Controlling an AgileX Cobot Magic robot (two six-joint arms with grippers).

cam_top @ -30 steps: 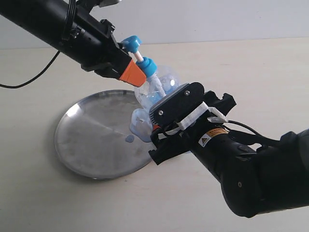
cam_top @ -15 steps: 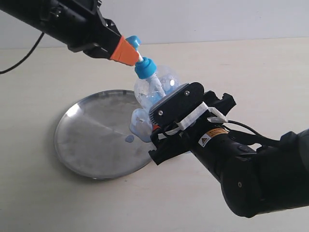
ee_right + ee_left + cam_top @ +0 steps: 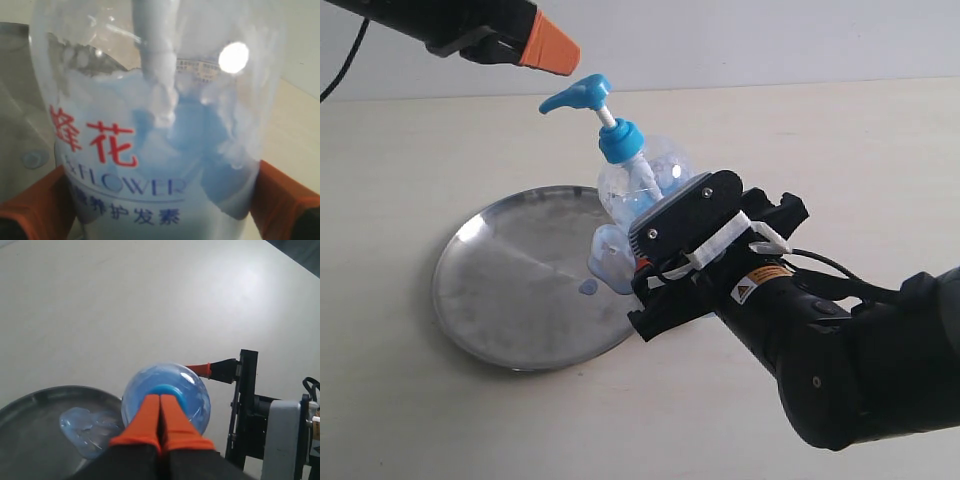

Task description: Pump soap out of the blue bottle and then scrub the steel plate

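The blue bottle (image 3: pixel 642 180) leans over the right rim of the steel plate (image 3: pixel 510 285), its blue pump head (image 3: pixel 576 97) up and free. My right gripper (image 3: pixel 642 248) is shut on the bottle's body (image 3: pixel 160 150), with an orange finger (image 3: pixel 35 200) on each side. A pale blue blob of soap (image 3: pixel 608 256) lies on the plate below the bottle, with a small drop (image 3: pixel 588 288) beside it. My left gripper (image 3: pixel 556 52) hovers shut and empty above and to the left of the pump head. In the left wrist view its fingertips (image 3: pixel 150 407) are pressed together over the bottle (image 3: pixel 195 390), beside the soap (image 3: pixel 87 430).
The bulky black right arm (image 3: pixel 840 360) fills the lower right of the beige table (image 3: pixel 400 150). The left arm (image 3: pixel 430 20) crosses the top left corner. A black cable (image 3: pixel 345 65) hangs at the left edge.
My left gripper has lifted up and to the left, off the pump head, which has sprung back up. The right gripper, bottle and soap have stayed put.
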